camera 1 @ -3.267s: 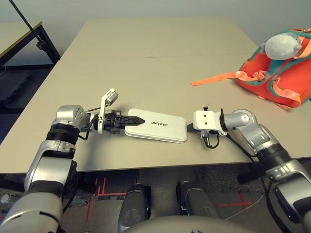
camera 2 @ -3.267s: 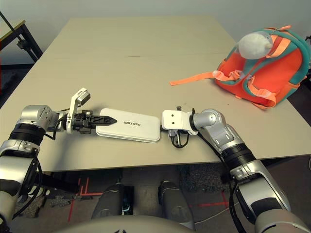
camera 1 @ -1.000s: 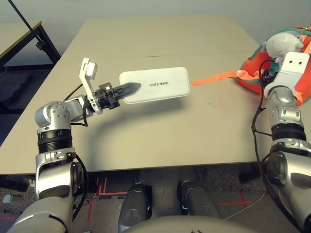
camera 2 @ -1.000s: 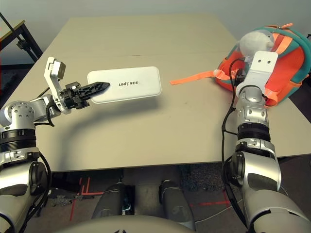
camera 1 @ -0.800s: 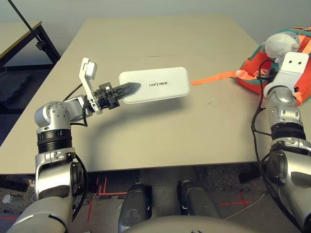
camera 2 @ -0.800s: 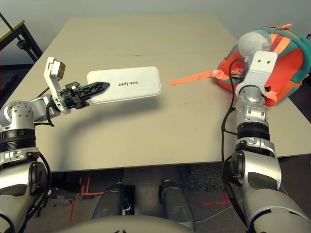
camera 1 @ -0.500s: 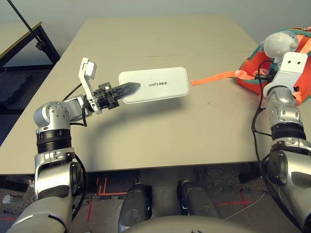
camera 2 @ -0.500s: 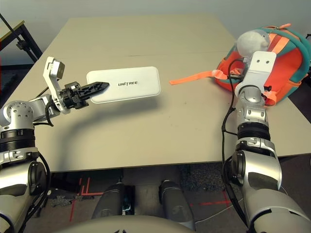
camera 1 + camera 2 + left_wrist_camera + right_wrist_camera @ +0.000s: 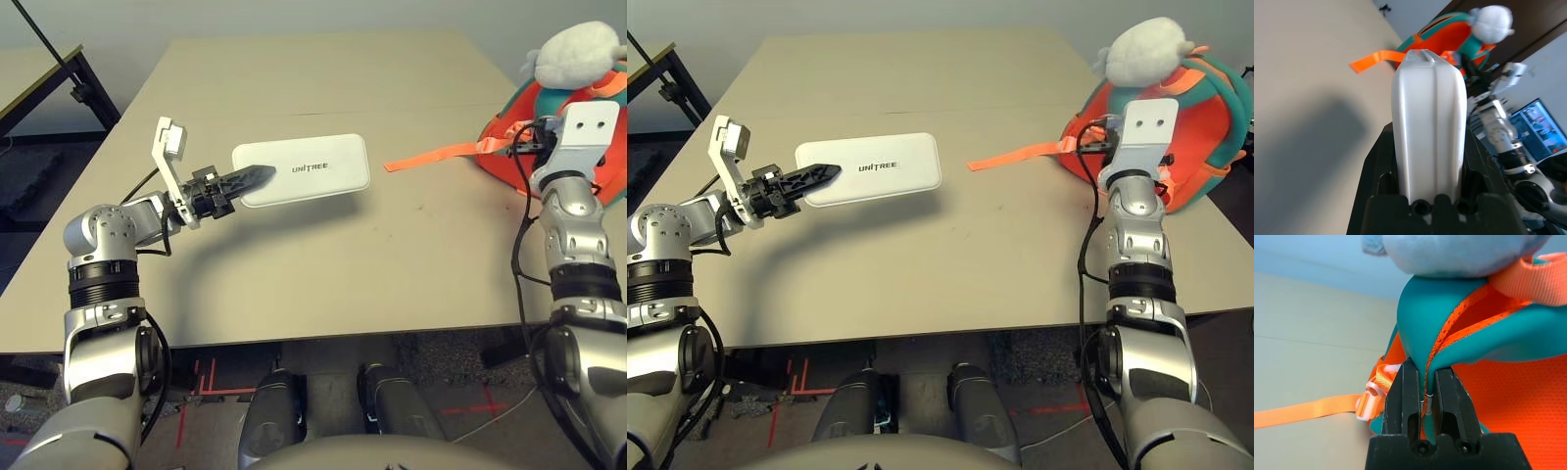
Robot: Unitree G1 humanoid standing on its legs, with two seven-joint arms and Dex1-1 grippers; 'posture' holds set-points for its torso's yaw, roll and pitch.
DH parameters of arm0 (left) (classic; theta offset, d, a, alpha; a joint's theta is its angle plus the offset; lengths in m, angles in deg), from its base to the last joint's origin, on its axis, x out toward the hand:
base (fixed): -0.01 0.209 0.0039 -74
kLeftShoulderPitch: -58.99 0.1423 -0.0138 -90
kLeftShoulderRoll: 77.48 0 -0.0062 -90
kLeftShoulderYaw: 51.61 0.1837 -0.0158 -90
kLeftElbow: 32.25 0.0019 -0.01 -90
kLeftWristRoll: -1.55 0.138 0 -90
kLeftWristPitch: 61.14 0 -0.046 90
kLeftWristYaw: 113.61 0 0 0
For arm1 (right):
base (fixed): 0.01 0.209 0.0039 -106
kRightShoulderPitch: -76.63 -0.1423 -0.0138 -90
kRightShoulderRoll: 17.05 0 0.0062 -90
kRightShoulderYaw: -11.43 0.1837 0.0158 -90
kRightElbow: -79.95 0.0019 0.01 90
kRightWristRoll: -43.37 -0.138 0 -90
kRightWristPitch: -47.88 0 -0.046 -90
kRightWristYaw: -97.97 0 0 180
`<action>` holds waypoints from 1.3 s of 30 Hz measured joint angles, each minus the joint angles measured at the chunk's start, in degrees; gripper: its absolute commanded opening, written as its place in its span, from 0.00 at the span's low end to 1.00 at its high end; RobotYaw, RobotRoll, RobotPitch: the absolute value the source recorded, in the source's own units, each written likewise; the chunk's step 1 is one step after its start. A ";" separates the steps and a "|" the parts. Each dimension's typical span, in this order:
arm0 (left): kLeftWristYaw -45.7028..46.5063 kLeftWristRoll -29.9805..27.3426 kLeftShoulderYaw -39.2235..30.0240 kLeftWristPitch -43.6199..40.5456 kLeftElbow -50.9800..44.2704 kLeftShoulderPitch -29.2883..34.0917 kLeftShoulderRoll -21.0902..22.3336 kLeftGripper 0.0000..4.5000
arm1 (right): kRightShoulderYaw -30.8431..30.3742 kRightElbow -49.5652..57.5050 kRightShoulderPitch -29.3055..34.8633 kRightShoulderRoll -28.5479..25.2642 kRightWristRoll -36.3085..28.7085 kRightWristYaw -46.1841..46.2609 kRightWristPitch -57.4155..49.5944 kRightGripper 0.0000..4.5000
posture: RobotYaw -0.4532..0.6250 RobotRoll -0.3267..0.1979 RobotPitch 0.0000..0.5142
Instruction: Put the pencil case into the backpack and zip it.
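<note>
We take the backpack (image 9: 1190, 137), at two o'clock on the table (image 9: 323, 88), for soft and floppy: its orange fabric sags, so it wants holding by the firmer teal trim (image 9: 1449, 318). Our right gripper (image 9: 1424, 396) is clenched on exactly that edge, under the plush toy (image 9: 1141, 49). The pencil case (image 9: 306, 171), at ten o'clock and lifted clear, looks light, stiff and rather slick; our left gripper (image 9: 1428, 161) grasps one short end. Its lid reads "UNITREE".

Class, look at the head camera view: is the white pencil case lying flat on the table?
No: the left gripper holds the pencil case up above the table, its shadow falling below it.
</note>
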 measured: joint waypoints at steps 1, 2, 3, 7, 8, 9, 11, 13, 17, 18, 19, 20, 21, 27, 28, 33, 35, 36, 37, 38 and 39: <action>-0.23 0.37 0.13 0.45 0.65 -0.29 0.13 0.31 | -0.22 1.59 0.60 -0.01 -0.06 -0.52 -0.31 0.01 | 0.31 0.62 0.10; -0.46 0.61 0.45 0.85 1.50 -0.88 0.25 0.31 | -0.32 3.34 1.22 -0.01 -0.14 -1.10 -0.79 0.01 | 0.31 0.62 0.10; -0.87 0.94 0.94 1.42 2.59 -1.81 0.43 0.31 | -0.49 5.94 2.09 0.00 -0.57 -2.01 -1.65 0.01 | 0.30 0.62 0.10; -2.37 1.97 2.09 3.06 4.81 -4.20 0.81 0.31 | -0.71 13.64 3.99 0.02 -2.72 -5.39 -4.20 0.01 | 0.29 0.62 0.10; -2.77 2.39 2.18 3.50 5.11 -4.43 0.86 0.31 | -0.75 15.74 4.72 0.02 -3.40 -6.29 -4.73 0.01 | 0.28 0.62 0.10; -3.25 2.70 2.32 3.98 5.86 -4.70 0.90 0.31 | -0.73 17.82 5.41 0.02 -4.14 -7.13 -5.41 0.01 | 0.28 0.62 0.10; -3.88 3.49 2.75 4.79 7.68 -5.42 0.97 0.31 | -0.77 22.25 7.03 0.05 -5.89 -8.82 -7.17 0.01 | 0.27 0.62 0.10; -4.44 4.39 3.27 5.58 9.43 -6.33 1.04 0.31 | -0.90 25.86 8.45 0.14 -7.72 -10.57 -8.68 0.01 | 0.26 0.62 0.10; -6.37 6.02 4.36 7.24 12.39 -8.17 1.48 0.31 | -2.48 32.66 12.08 0.16 -11.18 -14.74 -12.04 0.01 | 0.26 0.62 0.10; -6.71 6.32 4.40 7.60 13.28 -8.72 1.71 0.31 | -2.90 33.64 12.68 0.16 -11.78 -15.44 -12.88 0.01 | 0.25 0.62 0.10; -7.07 6.58 4.40 7.98 13.81 -9.14 1.98 0.31 | -2.96 34.67 13.41 0.16 -12.18 -15.92 -13.68 0.01 | 0.25 0.62 0.10; -7.50 7.01 4.40 8.41 14.31 -9.60 2.41 0.31 | -2.94 35.74 14.23 0.16 -12.61 -16.26 -14.50 0.01 | 0.25 0.62 0.10; -7.79 7.37 4.41 8.81 15.21 -10.30 2.90 0.31 | -2.98 36.86 15.04 0.18 -13.05 -16.45 -15.33 0.01 | 0.25 0.62 0.10; -11.16 9.74 5.89 9.97 18.10 -12.86 5.26 0.31 | -4.49 41.56 18.45 1.05 -14.43 -17.79 -18.44 0.01 | 0.25 0.62 0.11; -11.57 10.04 6.00 10.29 18.55 -13.39 5.56 0.31 | -4.96 41.92 18.81 1.05 -14.48 -18.27 -18.66 0.01 | 0.25 0.62 0.11; -16.17 12.08 6.65 13.83 21.28 -16.67 7.55 0.31 | -6.09 43.30 21.39 0.53 -15.91 -21.64 -19.86 0.01 | 0.26 0.62 0.11; -17.56 13.10 6.92 15.23 22.91 -18.61 7.61 0.31 | -6.74 43.40 21.99 0.00 -16.20 -22.85 -20.30 0.01 | 0.26 0.62 0.11; -18.05 13.75 7.27 15.82 23.29 -19.62 7.61 0.31 | -6.83 43.42 22.32 -0.11 -16.25 -23.35 -20.33 0.01 | 0.26 0.62 0.11; -18.55 14.20 7.62 16.42 23.84 -20.56 7.61 0.31 | -6.91 43.42 22.49 -0.23 -16.27 -23.75 -20.37 0.01 | 0.26 0.62 0.11; -19.01 14.58 7.83 16.92 24.42 -21.54 7.54 0.31 | -6.92 43.42 22.56 -0.46 -16.33 -24.11 -20.39 0.01 | 0.25 0.62 0.11; -19.55 15.05 8.10 17.55 24.83 -22.60 7.37 0.31 | -6.91 43.42 22.62 -0.88 -16.54 -24.52 -20.44 0.01 | 0.25 0.62 0.10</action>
